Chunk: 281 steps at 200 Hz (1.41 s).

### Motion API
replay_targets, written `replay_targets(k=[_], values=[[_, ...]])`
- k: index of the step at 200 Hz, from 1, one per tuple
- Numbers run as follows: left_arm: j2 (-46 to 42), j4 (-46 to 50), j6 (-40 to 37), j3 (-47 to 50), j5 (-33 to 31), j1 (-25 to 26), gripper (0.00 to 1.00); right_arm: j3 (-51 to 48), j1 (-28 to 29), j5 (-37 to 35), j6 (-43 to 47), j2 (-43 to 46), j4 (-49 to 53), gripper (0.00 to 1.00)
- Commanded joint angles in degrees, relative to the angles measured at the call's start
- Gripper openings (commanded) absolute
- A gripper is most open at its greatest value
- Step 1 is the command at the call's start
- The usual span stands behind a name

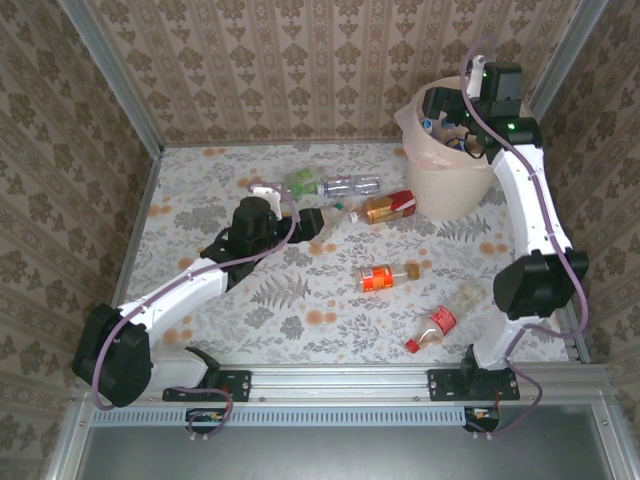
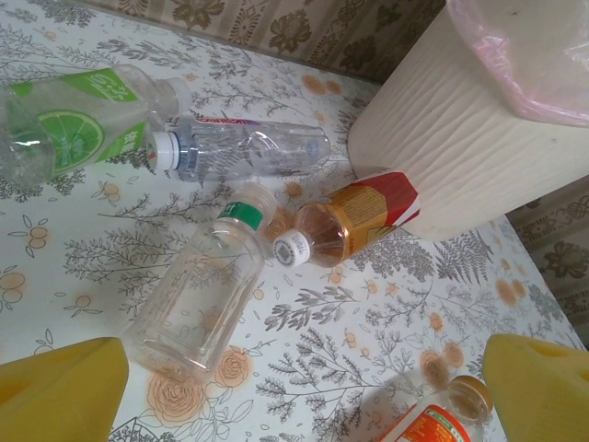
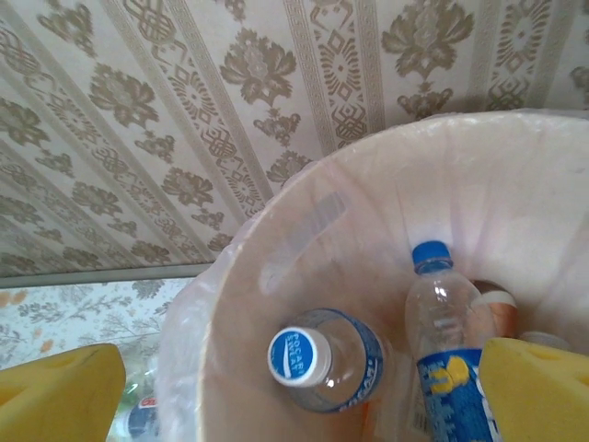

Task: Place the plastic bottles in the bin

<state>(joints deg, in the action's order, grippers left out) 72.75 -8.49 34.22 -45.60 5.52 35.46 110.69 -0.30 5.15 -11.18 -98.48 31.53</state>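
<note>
Well, the right gripper [image 3: 299, 368] hangs above the bin [image 1: 450, 190], jaws spread wide with nothing between them, so its drop looks finished; I would lift it straight up past the rim before heading for the table. The left gripper [image 2: 299, 382], likewise wide and empty, hovers left of the bin over the clear bottle [image 2: 198, 299], whose neck lies close to the cap of the amber bottle [image 2: 354, 221] just beside the bin's wall. Best to come down across the clear bottle's middle, away from that neighbour, and squeeze gently, since thin plastic probably buckles. Counted: six bottles outside the bin, namely those two, the green-label bottle [image 2: 69, 129], the long bottle [image 2: 248, 147], the orange-label bottle [image 1: 385, 277] and the red-label bottle [image 1: 432, 328]; inside it at least three, two blue-capped bottles [image 3: 317, 364] and a white cap [image 3: 497, 299]
</note>
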Motion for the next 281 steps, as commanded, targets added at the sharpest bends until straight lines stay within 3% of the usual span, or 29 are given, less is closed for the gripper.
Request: replay_targets(k=[1,67,136,148,200,223,261,281], values=[[-0.3,0.4,-0.4,0.6,-1.8,-0.5,1.00,-6.2,-0.2,-4.6,-4.9,8.9,4.4,1.00],[-0.7,1.9,-0.5,1.3,-4.2,-1.5,1.00,-36.5,-0.2,-13.1,-17.5,31.8,15.1,1.00],[-1.7,3.9,-0.5,3.2,-6.7,-2.1,1.00,-51.5,-1.1,-25.0,-34.1,32.8,41.3,1.00],[-1.6,4.3,-0.6,3.3,-6.9,-2.1,1.00,-54.6,-2.7,-23.9,-37.6,33.6,42.4,1.00],[-0.9,4.9,-1.3,3.7,-8.0,-2.3,1.00,-71.1,-5.2,-6.9,-50.2,33.1,34.9,1.00],[-0.7,5.0,-1.3,3.9,-8.7,-2.4,1.00,-76.7,-5.2,-5.9,-52.8,32.6,30.0,0.99],[0.8,4.6,-1.4,3.2,-8.0,-2.7,1.00,-76.2,-5.1,-4.5,-49.9,32.1,23.1,0.85],[1.4,4.6,-1.1,2.8,-7.5,-2.7,1.00,-80.2,-5.1,0.2,-51.1,30.6,16.4,0.71]])
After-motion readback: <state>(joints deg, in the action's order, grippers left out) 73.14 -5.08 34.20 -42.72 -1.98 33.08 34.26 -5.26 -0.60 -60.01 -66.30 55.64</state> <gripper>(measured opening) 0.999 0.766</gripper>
